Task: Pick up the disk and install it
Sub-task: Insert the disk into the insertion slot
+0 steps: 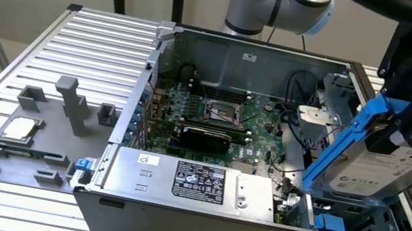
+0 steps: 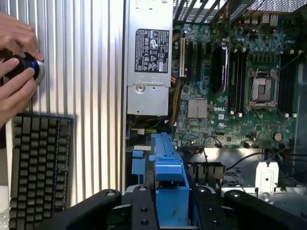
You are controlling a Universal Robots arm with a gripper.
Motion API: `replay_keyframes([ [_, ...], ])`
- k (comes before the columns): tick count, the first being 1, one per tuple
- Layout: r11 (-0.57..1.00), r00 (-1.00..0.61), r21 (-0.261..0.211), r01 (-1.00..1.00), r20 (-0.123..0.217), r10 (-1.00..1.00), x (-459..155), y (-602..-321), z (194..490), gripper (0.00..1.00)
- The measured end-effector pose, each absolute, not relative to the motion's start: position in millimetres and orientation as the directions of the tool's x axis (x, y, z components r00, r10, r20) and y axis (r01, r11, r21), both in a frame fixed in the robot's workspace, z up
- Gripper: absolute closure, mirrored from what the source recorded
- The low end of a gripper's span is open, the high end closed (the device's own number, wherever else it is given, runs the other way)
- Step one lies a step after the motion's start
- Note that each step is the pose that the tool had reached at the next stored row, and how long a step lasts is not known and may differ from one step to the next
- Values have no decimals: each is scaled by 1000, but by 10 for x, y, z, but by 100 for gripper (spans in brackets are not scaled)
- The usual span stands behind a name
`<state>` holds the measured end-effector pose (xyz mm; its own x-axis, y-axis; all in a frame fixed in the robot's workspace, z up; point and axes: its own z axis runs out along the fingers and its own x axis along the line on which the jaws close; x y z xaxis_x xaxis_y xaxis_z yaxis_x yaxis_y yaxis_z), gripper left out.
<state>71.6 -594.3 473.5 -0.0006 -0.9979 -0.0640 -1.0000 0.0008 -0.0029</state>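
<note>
Disk (image 1: 371,172) in its blue carrier (image 1: 346,144) hangs tilted over the drive bay (image 1: 354,223), at the exterior view's right end of the open case (image 1: 255,225). The hand (image 1: 407,129) is clamped on the upper part of the disk, its black fingers pressed against the sides of the carrier. The lower end of the carrier reaches down to the edge of the bay; whether it touches cannot be told.

The case lies on its side on the ribbed counter (image 1: 101,43). Inside it, the power supply (image 1: 187,181) sits along the near wall, beside the bay. Behind it lies the green motherboard (image 1: 260,115) with an empty CPU socket (image 1: 221,112) and a black card (image 1: 203,135) plugged in across it. The bay holds a blue plastic piece (image 1: 335,224) at its bottom. Black cables (image 1: 304,84) run along the far right wall.

On the counter at the exterior view's left, a grey fixture (image 1: 66,109) carries a small silver chip (image 1: 19,128). In the wrist view, a person's fingers (image 2: 17,33) rest on a round knob (image 2: 26,67) next to a keyboard (image 2: 41,172).
</note>
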Motion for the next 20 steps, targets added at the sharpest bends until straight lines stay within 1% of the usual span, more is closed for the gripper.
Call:
replay_keyframes([
  [7,1,-1,0,-1000,-64,-998,1054,-5968,4641,100],
  [20,1,-1,0,-1000,-64,-998,1058,-5968,4640,100],
])
